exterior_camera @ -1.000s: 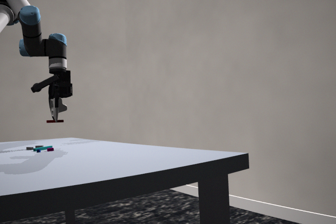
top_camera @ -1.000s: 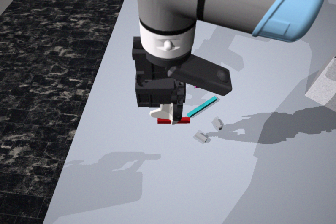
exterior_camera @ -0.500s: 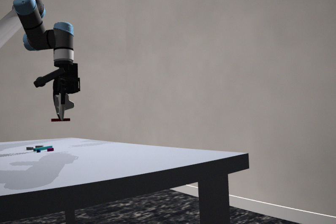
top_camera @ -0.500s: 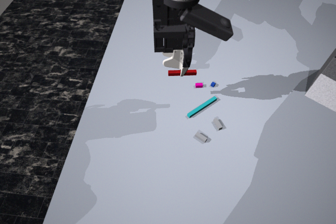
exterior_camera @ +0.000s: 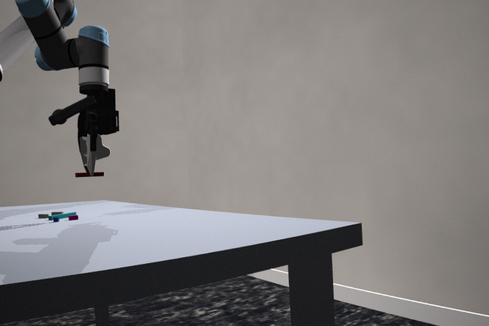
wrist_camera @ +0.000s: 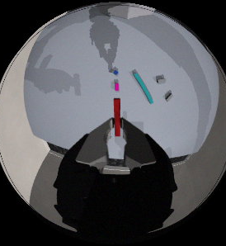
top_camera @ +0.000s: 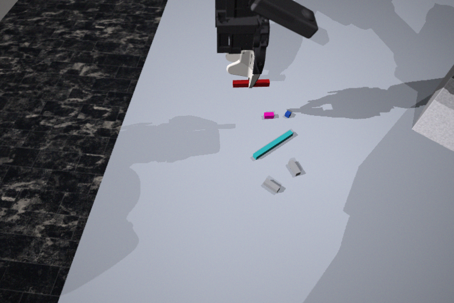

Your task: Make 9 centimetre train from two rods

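My gripper is shut on the red rod near its middle and holds it level, well above the table. The magenta rod lies flat on the table. In the wrist view it is in line ahead of the red rod's far end. The small blue rod lies beyond the magenta one, apart from it and a little turned.
A turquoise rod lies slantwise near the magenta and blue rods. Two grey rods lie past it, apart from each other. A pale speckled block stands at the right in the top view.
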{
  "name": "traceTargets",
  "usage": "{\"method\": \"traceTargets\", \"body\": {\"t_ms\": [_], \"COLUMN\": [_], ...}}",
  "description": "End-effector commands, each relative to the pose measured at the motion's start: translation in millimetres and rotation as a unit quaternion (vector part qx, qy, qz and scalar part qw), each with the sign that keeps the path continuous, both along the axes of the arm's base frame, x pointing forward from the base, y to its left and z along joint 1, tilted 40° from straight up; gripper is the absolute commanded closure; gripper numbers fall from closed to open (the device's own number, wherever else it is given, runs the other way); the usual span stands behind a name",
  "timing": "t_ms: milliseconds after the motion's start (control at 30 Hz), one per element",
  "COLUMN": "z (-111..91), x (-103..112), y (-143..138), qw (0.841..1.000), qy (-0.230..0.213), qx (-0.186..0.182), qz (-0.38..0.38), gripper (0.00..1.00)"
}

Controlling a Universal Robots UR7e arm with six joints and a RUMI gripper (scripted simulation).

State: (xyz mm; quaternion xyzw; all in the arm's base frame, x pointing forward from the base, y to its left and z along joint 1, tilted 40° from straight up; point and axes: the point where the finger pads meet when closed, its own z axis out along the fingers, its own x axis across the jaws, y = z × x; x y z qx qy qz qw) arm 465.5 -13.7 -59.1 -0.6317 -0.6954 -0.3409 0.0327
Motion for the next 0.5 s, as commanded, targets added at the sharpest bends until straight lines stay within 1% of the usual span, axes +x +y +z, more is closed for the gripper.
{"method": "traceTargets", "body": {"t_ms": [0,367,467], "z": [0,-7,-13], "x": [0,4,7], "y": [-1,3,8], "qw": [1.0,1.0,1.0], "qy": [-0.001,-0.001,-0.001], "qx": [0.0,0.0,0.0], "qz": [0.0,0.0,0.0], "gripper": [1.0,1.0,1.0]}}
